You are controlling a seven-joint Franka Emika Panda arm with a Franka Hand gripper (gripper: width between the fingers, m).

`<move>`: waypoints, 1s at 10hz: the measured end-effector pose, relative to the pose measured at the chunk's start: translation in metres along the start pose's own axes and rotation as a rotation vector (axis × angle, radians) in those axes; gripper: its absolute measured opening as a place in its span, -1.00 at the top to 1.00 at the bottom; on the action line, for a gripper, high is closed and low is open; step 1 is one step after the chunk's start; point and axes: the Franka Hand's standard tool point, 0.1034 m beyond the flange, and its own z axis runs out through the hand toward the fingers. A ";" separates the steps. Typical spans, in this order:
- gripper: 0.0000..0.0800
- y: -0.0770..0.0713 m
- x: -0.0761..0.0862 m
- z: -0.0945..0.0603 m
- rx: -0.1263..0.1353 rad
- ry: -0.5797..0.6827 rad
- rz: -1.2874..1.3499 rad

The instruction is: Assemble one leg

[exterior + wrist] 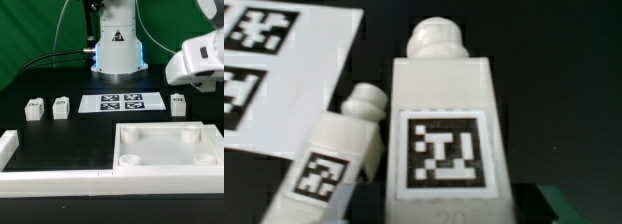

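In the wrist view a leg (443,130), a white post with a square tag and a round peg at its far end, fills the middle, held between my gripper's fingers. Only dark slivers show on either side of its near end. A second leg (335,150) lies tilted beside it, against the marker board (278,70). In the exterior view my gripper (204,84) hangs at the right, over the table beside one leg (178,103). Two more legs (35,108) (61,106) lie at the left.
The marker board (121,101) lies mid-table before the robot base (117,50). A large white square panel (150,150) with round corner sockets lies at the front right. A white L-shaped fence (45,178) runs along the front left.
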 end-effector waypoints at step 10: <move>0.27 0.019 0.007 -0.051 0.022 0.624 -0.014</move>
